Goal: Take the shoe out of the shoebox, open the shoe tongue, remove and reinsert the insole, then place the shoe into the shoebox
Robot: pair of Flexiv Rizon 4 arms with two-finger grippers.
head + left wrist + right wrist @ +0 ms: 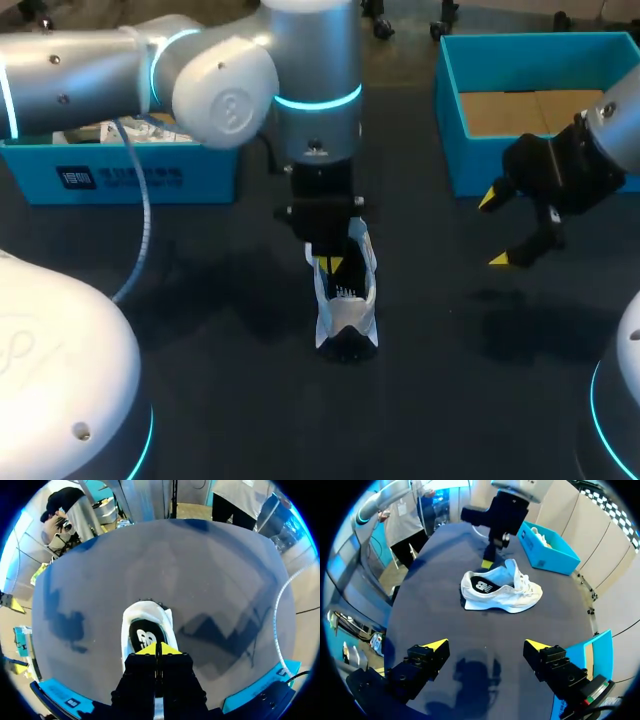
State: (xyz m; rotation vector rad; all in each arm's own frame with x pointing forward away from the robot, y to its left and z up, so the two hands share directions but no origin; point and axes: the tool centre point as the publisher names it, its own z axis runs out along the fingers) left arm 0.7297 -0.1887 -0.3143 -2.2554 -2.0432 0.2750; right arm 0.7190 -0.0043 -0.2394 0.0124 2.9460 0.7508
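Observation:
A white shoe (345, 300) lies on the dark table, heel toward the front edge. Its black insole (145, 635) shows through the opening. My left gripper (330, 265) stands straight over the shoe, just behind the laces. Its yellow tips (157, 649) are pressed together at the top of the tongue, which they mostly hide. In the right wrist view the shoe (500, 592) is side-on, with the left gripper (488, 562) at its collar. My right gripper (492, 230) hangs open and empty to the shoe's right, in front of the blue shoebox (450, 110).
A second blue box (120, 175) holding white paper stands at the back left, behind my left arm. The shoebox at the back right shows a bare cardboard floor (530, 110). Dark tabletop (450, 380) stretches in front of the shoe and under the right gripper.

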